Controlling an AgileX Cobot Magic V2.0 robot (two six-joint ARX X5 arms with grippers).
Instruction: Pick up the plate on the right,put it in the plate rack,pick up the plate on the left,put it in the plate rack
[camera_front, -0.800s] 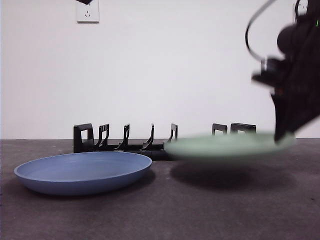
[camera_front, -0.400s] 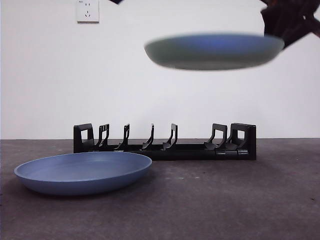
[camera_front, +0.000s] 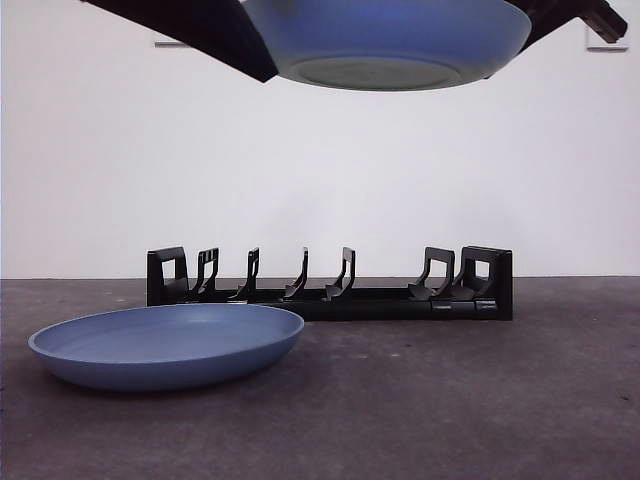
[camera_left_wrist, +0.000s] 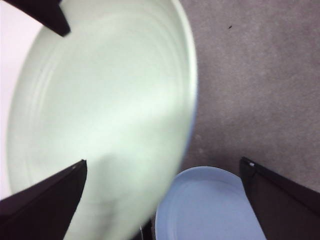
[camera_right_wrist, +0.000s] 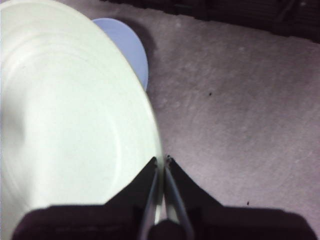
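Right gripper (camera_right_wrist: 162, 162) pinches green plate (camera_right_wrist: 70, 125) rim | left gripper (camera_left_wrist: 160, 172) agape, empty

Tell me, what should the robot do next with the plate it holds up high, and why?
Probably pass the pale green round plate to the left gripper, on its way to the long black pronged plate rack. The right gripper pinches its rim, holding it flat, high above the rack. It likely needs tilting upright to fit between prongs. The left gripper is open beside it.
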